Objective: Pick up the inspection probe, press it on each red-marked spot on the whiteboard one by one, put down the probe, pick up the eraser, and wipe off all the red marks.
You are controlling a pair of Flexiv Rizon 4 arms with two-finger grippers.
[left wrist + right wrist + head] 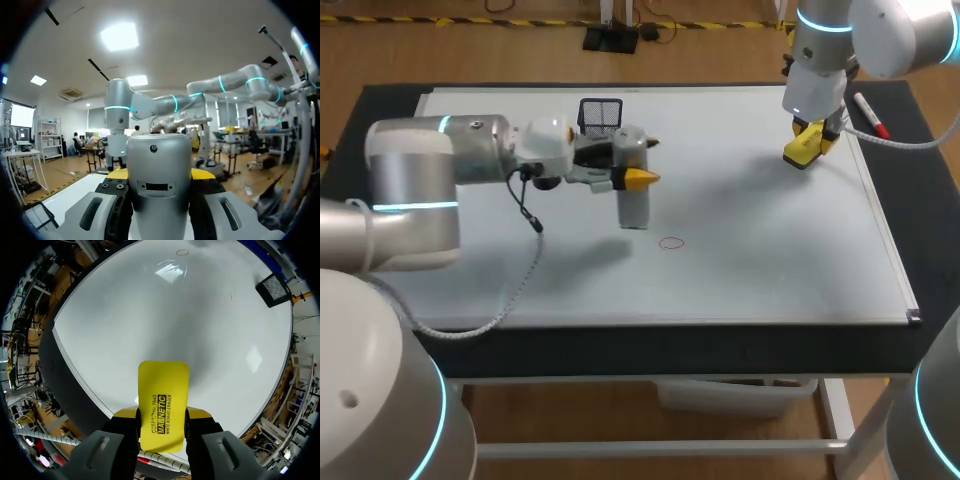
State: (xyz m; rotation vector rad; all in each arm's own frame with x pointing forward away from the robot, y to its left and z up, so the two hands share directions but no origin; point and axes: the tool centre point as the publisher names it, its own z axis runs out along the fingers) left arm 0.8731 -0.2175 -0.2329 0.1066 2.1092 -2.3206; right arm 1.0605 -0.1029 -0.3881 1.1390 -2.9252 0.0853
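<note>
A: Where's the probe (634, 205)?
B: Clamped in the left gripper (642, 160), over the whiteboard (750, 260), near 1 red mark (671, 242).
A: And the eraser (162, 410)?
B: Held tight by the right gripper (161, 422), over the board's far right corner.

Whiteboard (750, 250) white; mark (671, 242) red ring. Probe (633, 200) silver-grey. Eraser (163, 412) yellow, black lettering. Table (620, 350) black. Marker (869, 111) white, red cap. Mesh box (601, 113) black, grid pattern. Arms (415, 190) silver, cyan bands.
</note>
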